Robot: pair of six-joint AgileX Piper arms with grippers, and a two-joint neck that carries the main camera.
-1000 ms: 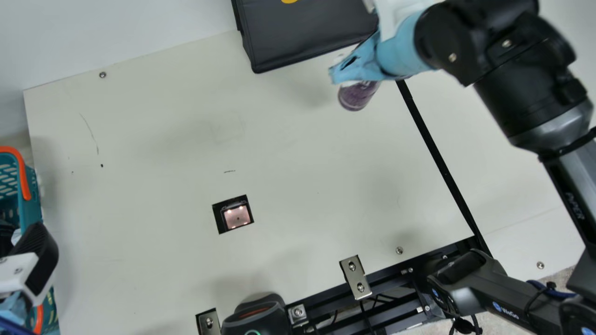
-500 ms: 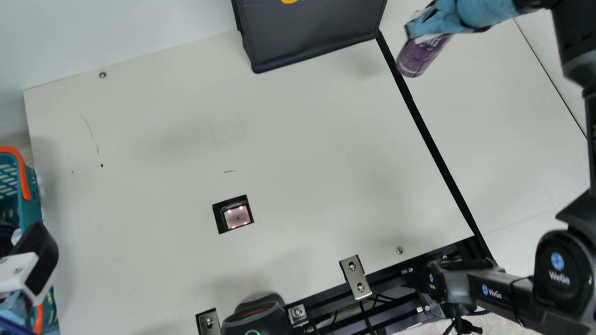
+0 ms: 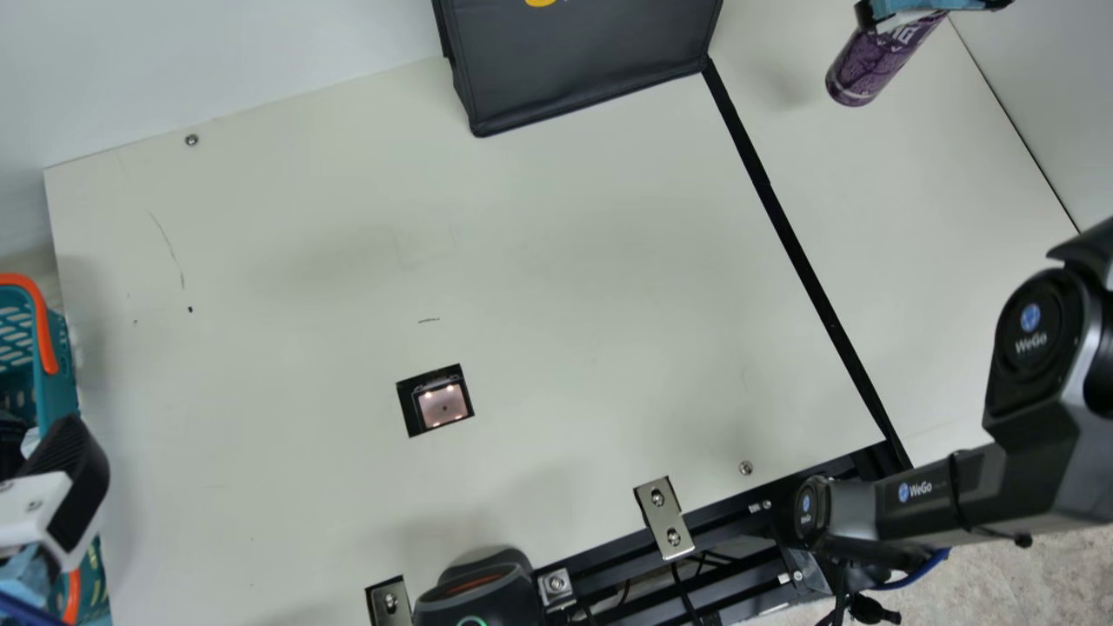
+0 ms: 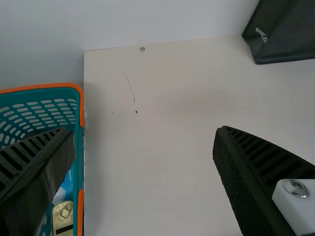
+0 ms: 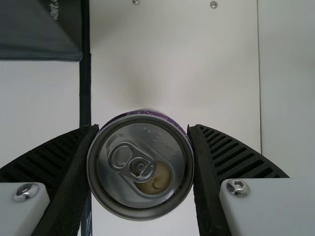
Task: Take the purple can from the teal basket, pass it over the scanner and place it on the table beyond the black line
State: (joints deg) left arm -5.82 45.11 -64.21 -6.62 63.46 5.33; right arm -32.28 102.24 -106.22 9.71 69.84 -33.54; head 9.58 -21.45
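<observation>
At the top right of the main view, my right gripper point(image 3: 913, 19) holds the purple can point(image 3: 869, 65) over the table past the black line point(image 3: 787, 226). In the right wrist view the can's silver top point(image 5: 140, 167) is clamped between the two fingers of my right gripper point(image 5: 142, 164). My left gripper point(image 3: 61, 487) is at the main view's left edge beside the teal basket point(image 3: 59, 382); in the left wrist view my left gripper point(image 4: 145, 162) has its fingers wide apart, one over the basket point(image 4: 78, 162). The scanner window point(image 3: 442, 405) lies in the table.
A dark bag point(image 3: 583, 61) stands at the table's back edge, left of the black line. Metal brackets point(image 3: 664, 517) and a black device point(image 3: 478, 591) sit along the front edge. Other items lie inside the basket.
My right gripper has carried the purple can rightward and toward the back, from the left side of the black line to the far side. The left arm has stayed still.
</observation>
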